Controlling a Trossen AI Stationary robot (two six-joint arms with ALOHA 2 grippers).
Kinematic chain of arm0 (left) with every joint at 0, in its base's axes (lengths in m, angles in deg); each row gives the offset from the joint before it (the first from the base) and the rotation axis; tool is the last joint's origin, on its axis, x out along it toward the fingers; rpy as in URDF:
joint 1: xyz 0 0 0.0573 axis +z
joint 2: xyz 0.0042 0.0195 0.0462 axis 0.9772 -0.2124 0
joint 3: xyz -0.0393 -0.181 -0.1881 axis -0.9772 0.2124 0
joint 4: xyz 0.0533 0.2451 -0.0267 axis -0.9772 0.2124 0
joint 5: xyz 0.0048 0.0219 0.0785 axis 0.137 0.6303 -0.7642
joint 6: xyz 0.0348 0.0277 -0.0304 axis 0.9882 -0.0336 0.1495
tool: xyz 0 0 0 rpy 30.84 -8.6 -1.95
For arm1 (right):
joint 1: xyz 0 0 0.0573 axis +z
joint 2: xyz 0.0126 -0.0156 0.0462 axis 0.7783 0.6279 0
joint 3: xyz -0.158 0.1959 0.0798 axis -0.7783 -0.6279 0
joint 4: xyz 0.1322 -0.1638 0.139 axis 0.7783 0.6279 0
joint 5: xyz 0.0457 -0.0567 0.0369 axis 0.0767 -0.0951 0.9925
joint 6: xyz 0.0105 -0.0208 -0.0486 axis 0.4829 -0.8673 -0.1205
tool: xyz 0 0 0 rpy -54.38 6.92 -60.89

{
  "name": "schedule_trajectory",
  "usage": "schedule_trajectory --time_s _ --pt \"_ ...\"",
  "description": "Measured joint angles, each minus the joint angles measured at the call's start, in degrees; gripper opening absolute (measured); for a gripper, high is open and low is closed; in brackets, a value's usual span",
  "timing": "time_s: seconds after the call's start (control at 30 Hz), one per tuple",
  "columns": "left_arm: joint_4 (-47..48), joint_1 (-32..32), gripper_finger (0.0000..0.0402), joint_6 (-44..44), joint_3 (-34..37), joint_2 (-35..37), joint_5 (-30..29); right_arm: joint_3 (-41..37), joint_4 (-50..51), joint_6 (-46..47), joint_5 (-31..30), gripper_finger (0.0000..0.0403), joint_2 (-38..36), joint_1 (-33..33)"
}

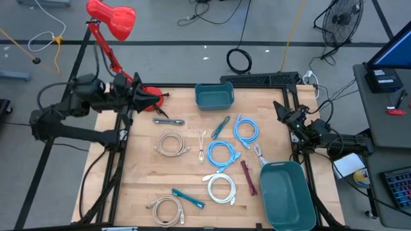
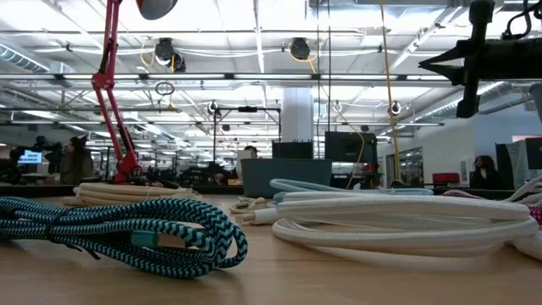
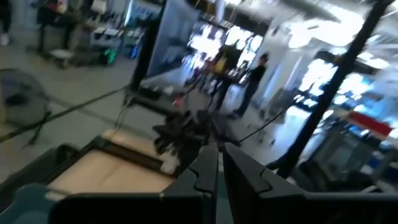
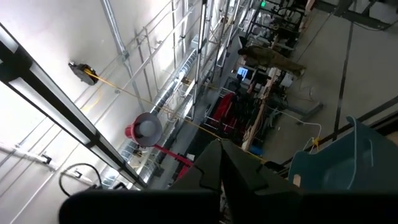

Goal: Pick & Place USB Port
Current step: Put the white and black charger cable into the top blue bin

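Lying spread across the counter (image 1: 141, 192), coiled USB cables (image 1: 221, 154) between two teal bins (image 1: 214, 96), left gripper (image 1: 156, 99) raised at far-left edge, fingers clenched, empty, right gripper (image 1: 281, 110) raised at right edge, fingers clenched, empty.

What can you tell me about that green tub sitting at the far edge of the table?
The small teal bin is a rectangular open-topped tub that looks like plastic, with rounded corners and a slightly lighter rim. It sits upright on the wooden table at the middle of its far edge, and it looks empty. Nothing touches it; the nearest cable, a teal one, lies apart from it. A larger bin of the same colour sits at the table's near right corner.
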Motion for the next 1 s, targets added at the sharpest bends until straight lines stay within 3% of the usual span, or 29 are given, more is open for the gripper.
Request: schedule_trajectory --time_s 0.23,0.33,0.5,0.73,1.0 --pt "4.60 0.05 0.0026 5.85 -3.08 -5.66 -1.81 0.07 -3.27 -1.09 1.98 0.0000 0.05 -0.02" --pt "7.55 0.06 0.0026 6.32 -3.10 -7.26 -1.65 3.09 -12.13 -11.88 8.64 0.0002 0.73 0.06" --pt "14.89 1.49 0.0026 6.33 -3.08 -8.27 -2.22 17.74 -10.99 -25.95 18.54 0.0042 6.31 0.13" --pt "28.85 5.66 0.0026 6.72 -3.08 -8.21 -3.80 38.94 9.50 -31.86 28.13 0.0148 25.02 0.11" --pt "46.25 7.82 0.0026 12.21 -3.06 -12.67 -9.40 45.90 15.58 -33.41 31.59 0.0219 44.06 0.13"
